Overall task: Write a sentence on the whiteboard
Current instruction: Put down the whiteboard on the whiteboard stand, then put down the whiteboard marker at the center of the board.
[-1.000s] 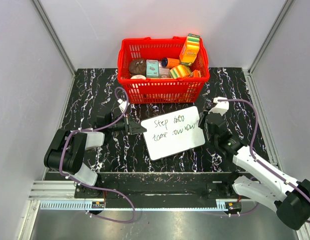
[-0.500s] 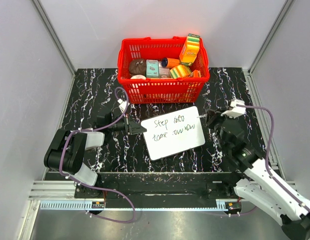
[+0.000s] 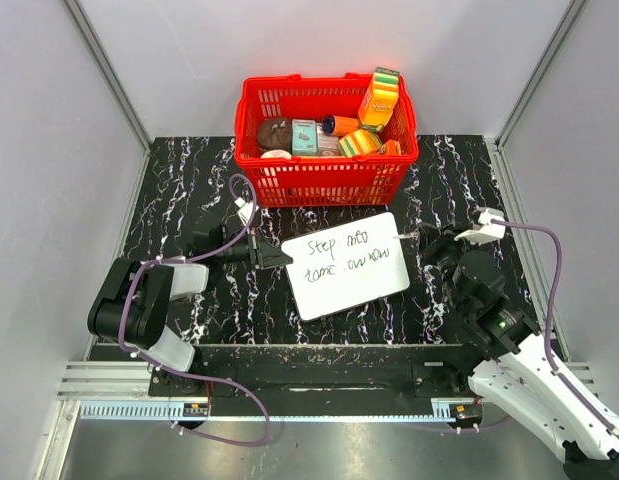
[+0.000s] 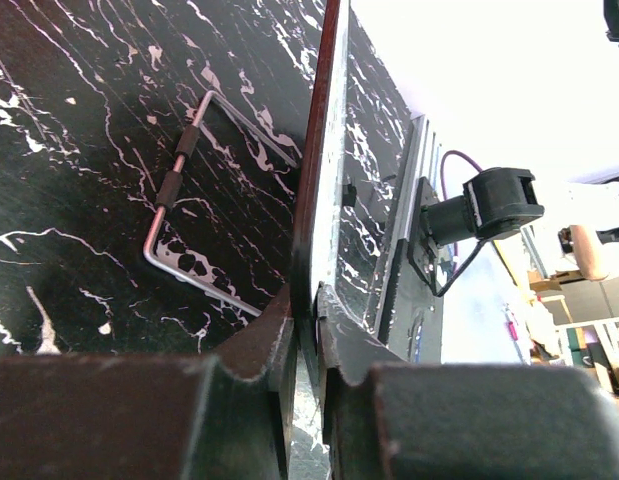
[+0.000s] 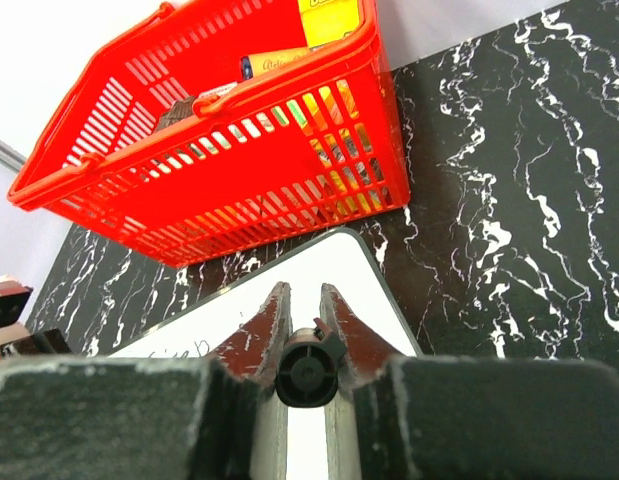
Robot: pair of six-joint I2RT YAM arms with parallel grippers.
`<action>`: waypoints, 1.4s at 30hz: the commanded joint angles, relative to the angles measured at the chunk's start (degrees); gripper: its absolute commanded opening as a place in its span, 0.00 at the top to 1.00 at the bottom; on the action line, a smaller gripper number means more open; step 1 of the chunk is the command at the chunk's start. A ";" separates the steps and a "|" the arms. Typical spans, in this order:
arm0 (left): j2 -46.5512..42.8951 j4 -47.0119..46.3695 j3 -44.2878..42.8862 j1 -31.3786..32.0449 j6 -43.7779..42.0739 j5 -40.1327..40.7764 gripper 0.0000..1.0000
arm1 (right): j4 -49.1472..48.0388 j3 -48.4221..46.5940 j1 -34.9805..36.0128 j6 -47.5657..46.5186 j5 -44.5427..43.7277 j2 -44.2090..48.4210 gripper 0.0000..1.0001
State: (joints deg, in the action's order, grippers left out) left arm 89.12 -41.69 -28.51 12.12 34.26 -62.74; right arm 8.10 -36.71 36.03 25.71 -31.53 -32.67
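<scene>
Since a second ago the right claw (image 3: 434, 240) has drawn back toward 3 o'clock, away from the right edge of the whiteboard (image 3: 351, 293). Its fingers are pressed together on a black marker (image 5: 307, 372). The board now lies at 9 o'clock from this claw, near it. Its long axis runs from 8 to 2 o'clock on the tabletop (image 3: 189, 180). The left claw (image 3: 275, 256) pinches its left edge. The sentence (image 3: 349, 258) looks complete. Farther, at 12 o'clock, stands a red basket (image 3: 324, 182).
</scene>
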 commanded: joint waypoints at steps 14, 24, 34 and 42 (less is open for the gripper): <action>-14.40 -1.91 5.92 1.06 -1.21 11.92 0.01 | 8.15 2.70 -0.43 10.76 9.64 5.77 1.00; -31.62 22.77 3.55 0.98 -4.29 31.00 0.01 | 10.71 5.06 -0.35 16.03 15.70 7.53 1.00; -42.71 39.84 -1.63 1.06 -2.36 44.45 0.01 | 14.58 10.33 -0.35 24.10 23.52 12.88 1.00; -50.00 44.86 -4.00 1.06 -0.60 47.10 0.01 | 18.62 19.56 -0.35 32.99 30.03 16.93 1.00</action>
State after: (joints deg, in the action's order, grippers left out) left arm 42.57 0.71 -29.32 13.21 31.92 -18.76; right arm 24.40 -20.32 35.94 52.64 -6.22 -16.97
